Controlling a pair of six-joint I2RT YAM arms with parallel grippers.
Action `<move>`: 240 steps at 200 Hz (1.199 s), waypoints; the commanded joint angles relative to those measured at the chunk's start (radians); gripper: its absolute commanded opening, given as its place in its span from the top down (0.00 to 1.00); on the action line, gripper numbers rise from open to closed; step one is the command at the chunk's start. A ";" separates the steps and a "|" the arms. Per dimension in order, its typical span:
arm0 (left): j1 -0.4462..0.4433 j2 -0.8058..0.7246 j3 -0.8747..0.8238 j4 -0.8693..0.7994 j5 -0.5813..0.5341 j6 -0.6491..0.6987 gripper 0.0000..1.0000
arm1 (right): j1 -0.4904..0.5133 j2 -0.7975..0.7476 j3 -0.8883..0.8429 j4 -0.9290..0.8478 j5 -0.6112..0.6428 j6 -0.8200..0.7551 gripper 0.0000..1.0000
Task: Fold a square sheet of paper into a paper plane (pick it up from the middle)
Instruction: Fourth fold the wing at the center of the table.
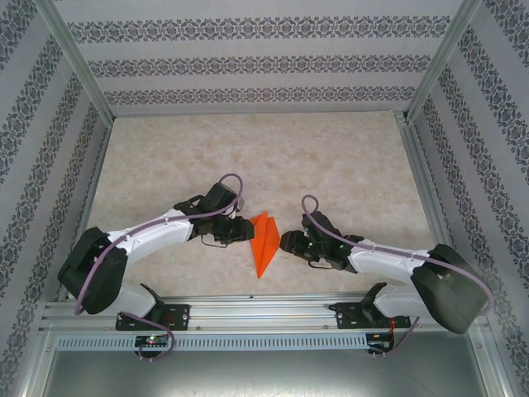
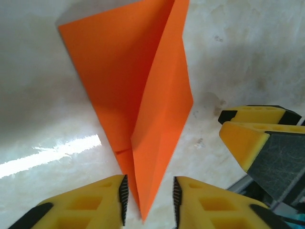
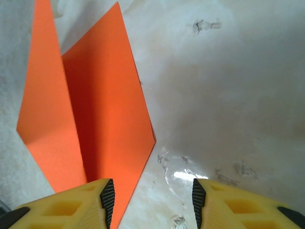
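From above, the paper plane (image 1: pixel 263 241) lies on the desk (image 1: pixel 248 149) close to the arms, with its long pointy end toward them. It sits right between the left gripper (image 1: pixel 242 231) and the right gripper (image 1: pixel 287 241). Each one comes at it from its own side, likely so they can work on the folds together. In the left wrist view, the paper plane (image 2: pixel 143 95) has one flap lifted a bit along the middle crease. Its left side lies below the left gripper (image 2: pixel 149 198), whose fingers are partly apart, away from the tip and not pinching it. The right gripper's yellow fingers (image 2: pixel 248 143) wait just beside the paper. In the right wrist view, the right gripper (image 3: pixel 152 198) has its fingers fairly wide and holds nothing. The paper plane (image 3: pixel 95 119) runs down by one finger, and bare desk shows in most of the gap.
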 commanded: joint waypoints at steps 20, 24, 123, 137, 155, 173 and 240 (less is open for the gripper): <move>-0.017 0.083 0.080 -0.104 -0.061 0.058 0.57 | -0.006 0.075 0.027 0.102 -0.032 0.091 0.53; -0.017 0.089 0.082 -0.101 -0.058 0.061 0.57 | -0.005 0.082 0.025 0.121 -0.039 0.093 0.54; -0.025 0.183 0.092 -0.064 -0.035 0.067 0.60 | 0.009 0.048 0.034 0.125 -0.009 0.131 0.65; -0.025 0.199 0.098 -0.059 -0.029 0.068 0.60 | 0.011 0.017 0.050 0.051 0.021 0.118 0.64; -0.025 0.214 0.106 -0.054 -0.027 0.067 0.60 | 0.005 0.007 0.059 -0.011 0.037 0.109 0.63; -0.025 0.228 0.115 -0.057 -0.030 0.069 0.61 | -0.009 0.030 0.055 0.001 0.012 0.114 0.62; -0.025 0.262 0.127 -0.065 -0.027 0.076 0.64 | -0.013 0.136 0.102 0.065 -0.051 0.114 0.61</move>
